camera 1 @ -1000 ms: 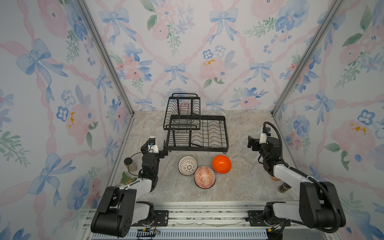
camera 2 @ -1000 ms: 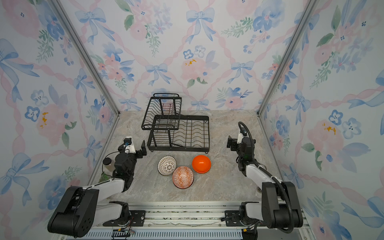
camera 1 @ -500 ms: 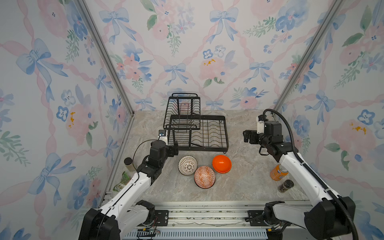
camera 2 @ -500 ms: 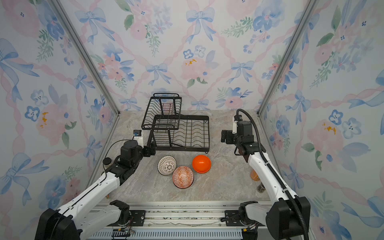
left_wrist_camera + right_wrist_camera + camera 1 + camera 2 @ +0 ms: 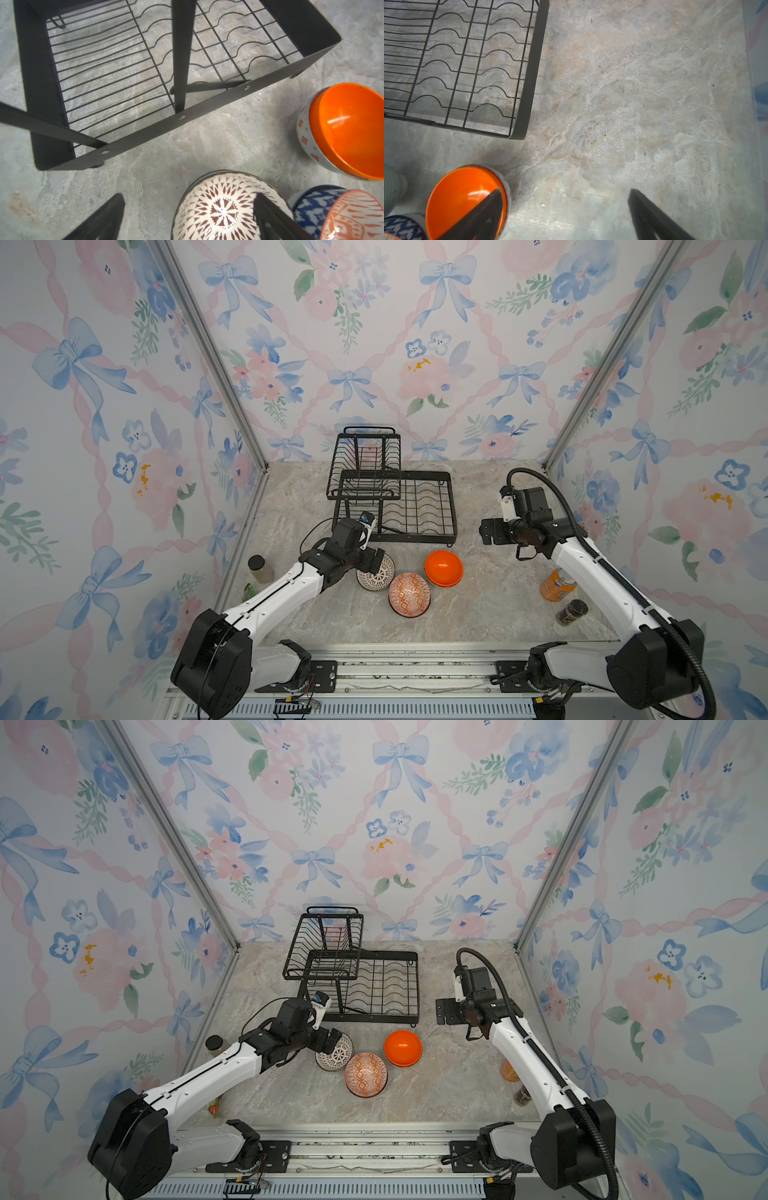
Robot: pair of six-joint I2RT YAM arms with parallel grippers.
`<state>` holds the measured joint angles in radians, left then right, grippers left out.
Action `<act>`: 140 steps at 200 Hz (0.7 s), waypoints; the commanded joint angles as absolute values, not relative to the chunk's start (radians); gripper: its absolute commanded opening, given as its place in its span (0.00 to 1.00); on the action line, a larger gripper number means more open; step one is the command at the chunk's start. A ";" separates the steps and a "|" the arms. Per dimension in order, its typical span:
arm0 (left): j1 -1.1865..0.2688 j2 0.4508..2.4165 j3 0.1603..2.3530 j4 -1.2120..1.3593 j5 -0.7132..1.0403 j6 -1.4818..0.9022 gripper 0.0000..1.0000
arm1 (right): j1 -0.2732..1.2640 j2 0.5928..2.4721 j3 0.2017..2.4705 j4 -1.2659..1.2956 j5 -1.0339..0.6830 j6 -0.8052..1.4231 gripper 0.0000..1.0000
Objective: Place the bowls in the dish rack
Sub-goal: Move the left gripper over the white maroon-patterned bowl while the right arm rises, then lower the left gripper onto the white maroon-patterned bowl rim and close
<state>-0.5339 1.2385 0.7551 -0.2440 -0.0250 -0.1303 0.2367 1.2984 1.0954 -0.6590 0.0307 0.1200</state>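
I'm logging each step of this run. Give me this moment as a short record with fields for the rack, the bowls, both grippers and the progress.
dish rack: back centre of the table, no bowl visible in it
bowls on table: white-black patterned bowl, orange-white patterned bowl, plain orange bowl, grouped in front of the rack
left gripper: open, over the white-black patterned bowl, not gripping it
right gripper: open, holding nothing, above bare table right of the rack
bowls loaded: none
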 commanded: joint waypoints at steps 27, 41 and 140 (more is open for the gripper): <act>-0.543 1.273 0.744 -0.275 -0.015 -0.132 0.88 | 0.227 1.307 1.128 -0.733 0.021 0.128 0.97; -0.542 1.296 0.748 -0.283 -0.017 -0.133 0.82 | 0.225 1.310 1.123 -0.726 0.018 0.126 0.97; -0.534 1.370 0.786 -0.299 -0.116 -0.163 0.49 | 0.224 1.336 1.110 -0.717 0.004 0.133 0.97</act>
<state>-0.5385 1.3869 0.7624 -0.2871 -0.0937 -0.1574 0.2291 1.3304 1.1042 -0.6952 0.0135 0.1207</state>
